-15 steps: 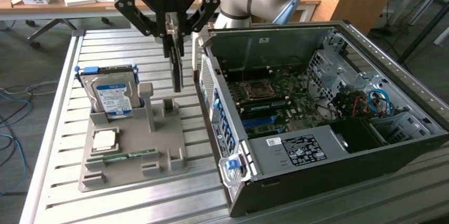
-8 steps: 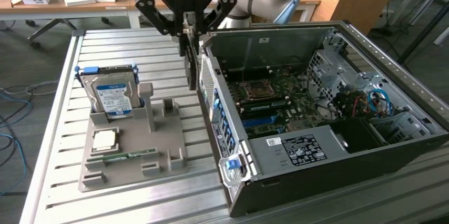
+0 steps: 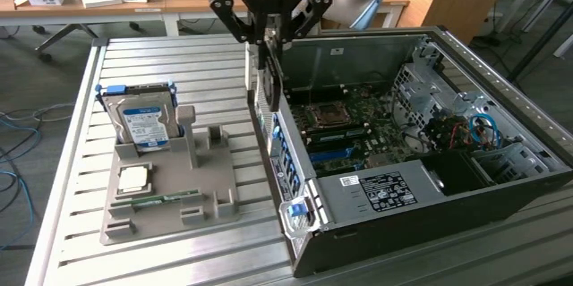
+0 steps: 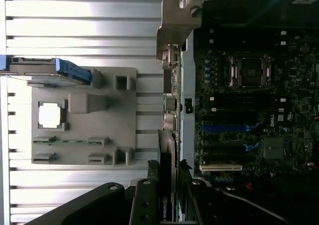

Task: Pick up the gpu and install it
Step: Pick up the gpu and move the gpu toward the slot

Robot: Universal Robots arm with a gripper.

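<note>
The gpu (image 3: 263,81) hangs on edge as a thin dark card with a silver bracket, straight below my black gripper (image 3: 271,43), which is shut on its upper edge. It hovers over the rear wall of the open computer case (image 3: 376,195), beside the motherboard (image 3: 349,125). In the wrist view the gpu (image 4: 167,170) is seen edge-on between my fingers (image 4: 144,202), lined up along the case's rear wall, with the motherboard (image 4: 249,110) and its blue slots to one side.
A grey holder (image 3: 215,192) at the exterior view's left carries a hard drive (image 3: 139,121), a processor chip (image 3: 134,178) and a memory stick (image 3: 166,199). The ribbed metal table (image 3: 179,58) lies around it. A wooden desk (image 3: 117,1) stands behind.
</note>
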